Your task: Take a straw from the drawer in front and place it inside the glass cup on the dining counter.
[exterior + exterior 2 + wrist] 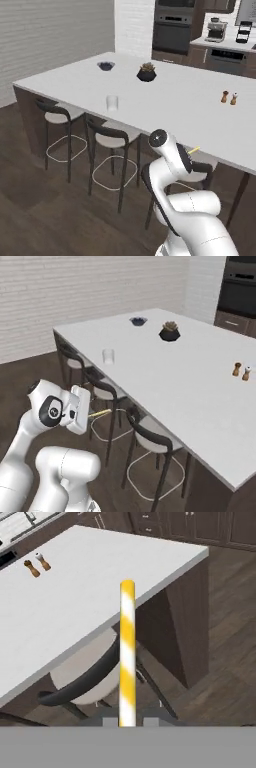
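My gripper [90, 415] is shut on the straw [100, 413], a thin stick striped yellow and white. The straw [127, 652] sticks straight out from between the finger tips [111, 719] in the hand view. Its yellow end [194, 149] pokes out beside the wrist, just off the near edge of the dining counter [175, 107]. The glass cup [112, 102] stands upright near that counter's front edge, well left of the gripper and beyond it; the glass cup [108, 356] looks empty. The drawer is out of view.
Black-framed stools [111, 137] [150, 438] line the counter's near side, one right under the straw [85, 677]. On the top stand a dark blue bowl [106, 65], a potted plant [146, 73] and a brown shaker pair [229, 97]. Ovens [172, 30] are behind.
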Motion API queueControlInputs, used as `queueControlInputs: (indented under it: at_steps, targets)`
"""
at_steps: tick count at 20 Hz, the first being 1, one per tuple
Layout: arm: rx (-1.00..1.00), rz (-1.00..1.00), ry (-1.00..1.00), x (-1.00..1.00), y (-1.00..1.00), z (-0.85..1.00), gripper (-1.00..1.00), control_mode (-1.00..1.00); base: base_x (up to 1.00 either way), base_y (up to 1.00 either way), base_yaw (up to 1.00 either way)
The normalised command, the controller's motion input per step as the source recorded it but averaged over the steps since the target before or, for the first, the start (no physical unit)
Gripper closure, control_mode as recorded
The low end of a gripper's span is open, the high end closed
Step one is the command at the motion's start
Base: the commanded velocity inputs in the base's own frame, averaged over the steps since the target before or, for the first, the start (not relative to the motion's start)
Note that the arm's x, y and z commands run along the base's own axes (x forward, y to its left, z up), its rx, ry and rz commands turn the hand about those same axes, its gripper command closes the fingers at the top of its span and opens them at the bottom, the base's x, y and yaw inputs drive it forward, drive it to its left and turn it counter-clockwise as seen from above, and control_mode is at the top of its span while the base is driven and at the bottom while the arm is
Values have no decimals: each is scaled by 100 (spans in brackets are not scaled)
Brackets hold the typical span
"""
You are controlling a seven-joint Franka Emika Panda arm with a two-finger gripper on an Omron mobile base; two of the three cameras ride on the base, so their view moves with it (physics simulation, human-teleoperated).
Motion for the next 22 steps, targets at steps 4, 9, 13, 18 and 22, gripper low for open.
queueControlInputs:
  at_steps: [4,9,13,18,22]
  targets:
    - [0,0,0,0,0,0,100,100,55,100,-45]
    - [0,0,0,0,0,0,100,100,44,100,-41]
    - [0,0,0,0,0,0,100,100,30,100,-33]
    - [0,0,0,0,0,0,100,100,30,100,-33]
    - [0,0,0,0,0,0,100,100,33,92,-36]
